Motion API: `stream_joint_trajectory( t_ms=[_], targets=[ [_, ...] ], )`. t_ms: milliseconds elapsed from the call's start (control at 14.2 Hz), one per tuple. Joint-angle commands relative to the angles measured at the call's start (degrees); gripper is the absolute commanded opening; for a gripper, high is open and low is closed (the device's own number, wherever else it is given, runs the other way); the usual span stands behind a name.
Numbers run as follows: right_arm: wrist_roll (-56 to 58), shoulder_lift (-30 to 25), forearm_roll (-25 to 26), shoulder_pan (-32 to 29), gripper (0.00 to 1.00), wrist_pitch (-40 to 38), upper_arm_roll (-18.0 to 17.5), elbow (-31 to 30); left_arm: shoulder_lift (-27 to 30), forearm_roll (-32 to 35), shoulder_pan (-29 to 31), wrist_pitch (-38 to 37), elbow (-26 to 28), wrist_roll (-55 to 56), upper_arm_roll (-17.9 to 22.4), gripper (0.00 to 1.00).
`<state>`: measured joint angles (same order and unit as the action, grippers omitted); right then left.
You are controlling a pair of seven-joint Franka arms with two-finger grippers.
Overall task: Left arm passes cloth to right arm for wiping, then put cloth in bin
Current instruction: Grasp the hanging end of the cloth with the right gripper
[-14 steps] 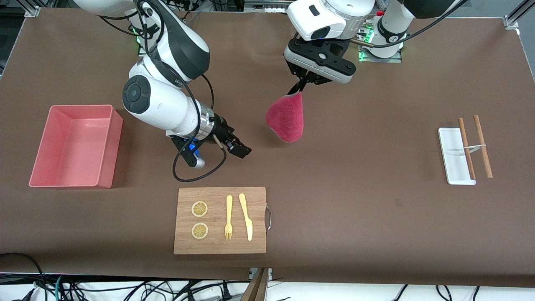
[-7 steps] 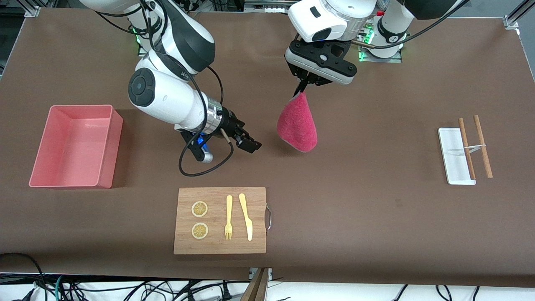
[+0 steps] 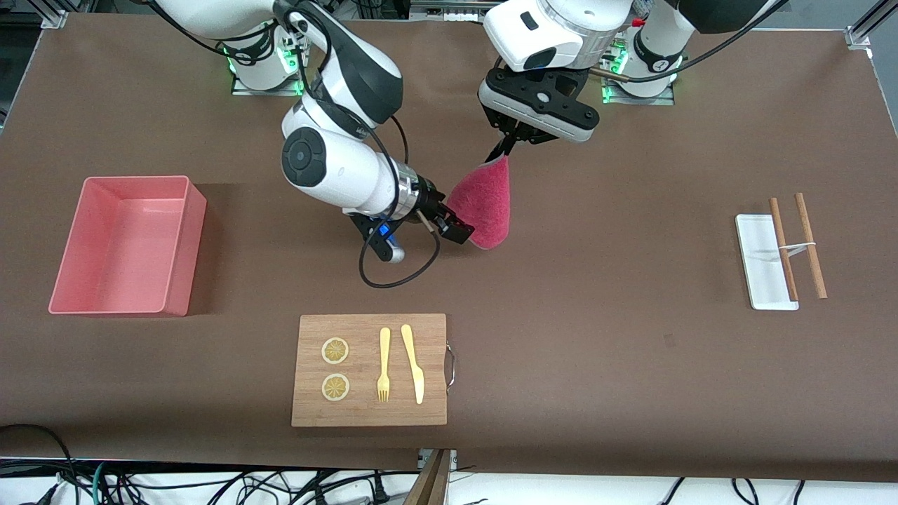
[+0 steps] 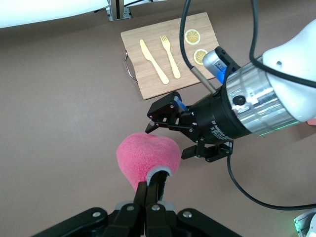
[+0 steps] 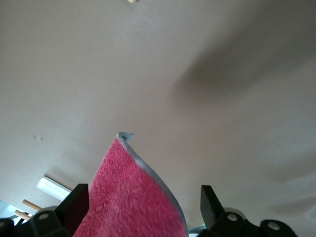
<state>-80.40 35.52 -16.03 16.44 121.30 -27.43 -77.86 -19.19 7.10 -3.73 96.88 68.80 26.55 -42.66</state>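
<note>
The magenta-pink cloth (image 3: 486,207) hangs over the middle of the table from its top corner, which my left gripper (image 3: 505,149) is shut on. The left wrist view shows the same pinch, the left gripper (image 4: 150,185) closed on the cloth (image 4: 145,155) and its grey edge. My right gripper (image 3: 459,228) is at the cloth's lower part, open. In the right wrist view the cloth (image 5: 123,197) lies between the right gripper's (image 5: 142,207) spread fingers, which do not press on it. The salmon-pink bin (image 3: 133,180) stands toward the right arm's end of the table.
A wooden cutting board (image 3: 365,393) with two lemon slices, a fork and a knife lies nearer the front camera than the cloth. A white tray (image 3: 761,266) and a pair of chopsticks (image 3: 807,245) sit toward the left arm's end.
My right arm has swung away from the bin toward the cloth, and its open fingers now straddle the cloth's lower part. The hanging cloth swayed; my left gripper stayed in place.
</note>
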Motion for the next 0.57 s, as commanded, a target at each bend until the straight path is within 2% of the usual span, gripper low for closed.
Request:
stream_joint_trajectory(
  t_ms=[0,283,495],
  targets=[
    [0.5,1.0,-0.4,-0.7,1.0,-0.8,-0.4,0.7,-0.5,0.0,-0.7,0.0,-1.2,0.2,0.4,0.0],
    [1.7,2.5,-1.3,-1.0,1.0,-0.8,-0.4,0.2,-0.5,0.0,-0.7,0.0,-1.2,0.2,0.5,0.0],
    [2.7,2.9,-8.7,-3.3,1.0,-1.0,-0.4,0.1,-0.6,0.0,-0.7,0.0,-1.2,0.1,0.5,0.0]
  ],
)
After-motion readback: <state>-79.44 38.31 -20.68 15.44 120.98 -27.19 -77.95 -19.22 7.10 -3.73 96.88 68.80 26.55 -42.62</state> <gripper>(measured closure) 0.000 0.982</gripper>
